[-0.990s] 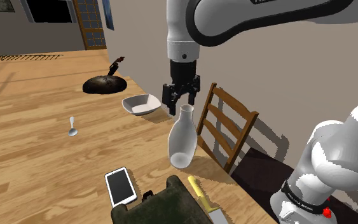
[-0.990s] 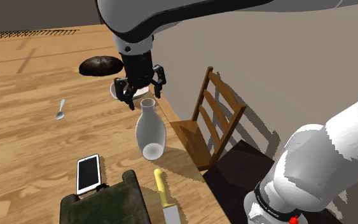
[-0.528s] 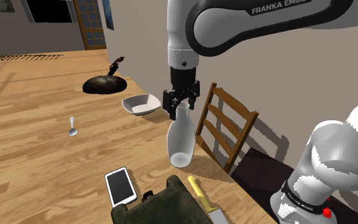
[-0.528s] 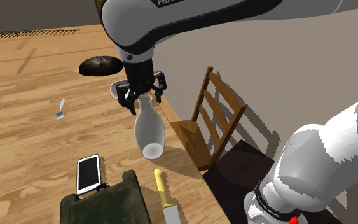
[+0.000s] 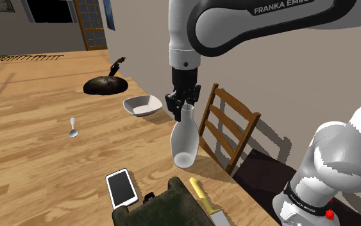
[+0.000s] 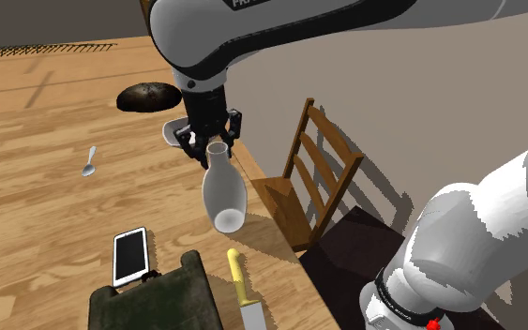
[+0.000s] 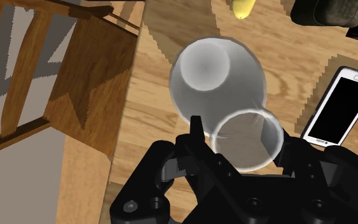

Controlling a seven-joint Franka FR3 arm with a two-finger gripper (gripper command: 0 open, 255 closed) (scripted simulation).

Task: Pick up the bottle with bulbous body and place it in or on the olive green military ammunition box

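My claw (image 5: 181, 108) is pinching the neck of the bottle (image 5: 183, 141), one finger on each side just under the lip. In the wrist view the left fingertip (image 7: 196, 127) lies against the rim of the round mouth, and the other finger is tucked behind its far edge.

The bottle stands on the counter (image 5: 38, 154) near the edge by the wooden chair (image 5: 227, 128). Its long axis is close to upright and in line with my reach, so the bulbous body (image 7: 217, 76) hangs straight below my hand. I judge that a plain vertical lift should clear it.

What matters next is where the olive green ammunition box (image 5: 172, 208) lies. In the shoulder view it is lower than the bottle, toward my stand and a touch to the left, near but not touching. The wrist view shows a corner of it (image 7: 336, 13) beyond the bottle's body.

A white phone (image 5: 120, 187) lies just beside the box on one flank and a yellow-handled knife (image 5: 199, 192) on the other. I would therefore carry the bottle high and come down onto the box top between them.
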